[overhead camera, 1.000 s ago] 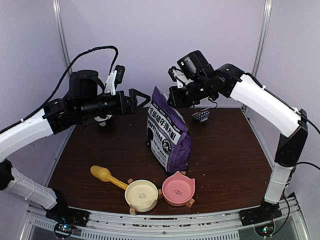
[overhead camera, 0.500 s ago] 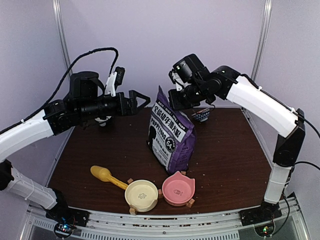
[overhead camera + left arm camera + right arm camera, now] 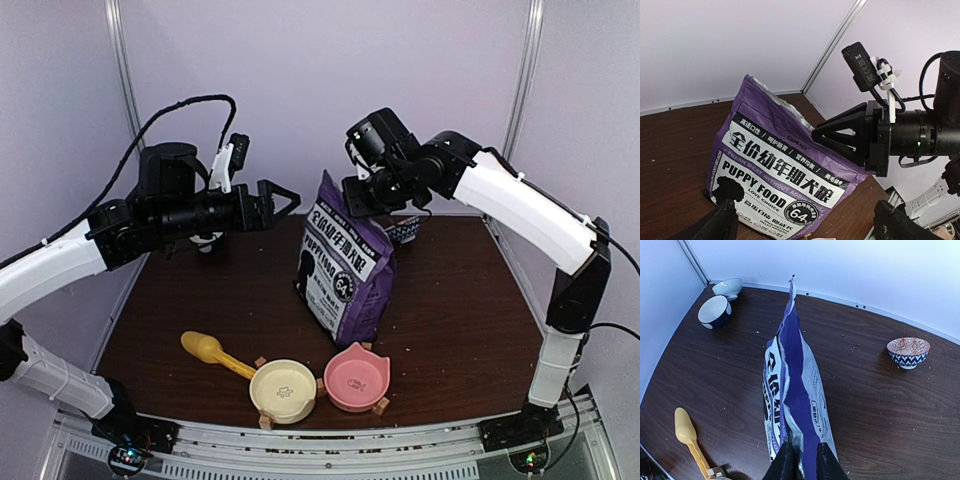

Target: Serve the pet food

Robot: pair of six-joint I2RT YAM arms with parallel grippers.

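A purple "PUPPY FOOD" bag (image 3: 340, 270) stands upright mid-table. Its top is pinched together, so the pet food is hidden inside. My right gripper (image 3: 362, 200) is shut on the bag's top right corner. In the right wrist view its two fingers (image 3: 785, 460) press the foil-lined top edge of the bag (image 3: 790, 385) from above. My left gripper (image 3: 285, 200) hangs open, left of the bag's top and clear of it. The left wrist view looks over the open left gripper (image 3: 805, 225) at the printed face of the bag (image 3: 785, 170).
A yellow scoop (image 3: 205, 348), a cream bowl (image 3: 283, 390) and a pink bowl (image 3: 356, 380) lie near the front edge. A patterned small bowl (image 3: 402, 231) sits behind the bag. Two more small bowls (image 3: 714, 311) stand at the back left. Crumbs dot the wood.
The bag's top has shifted right with my right gripper, so the bag stands wider. The left arm has barely moved.
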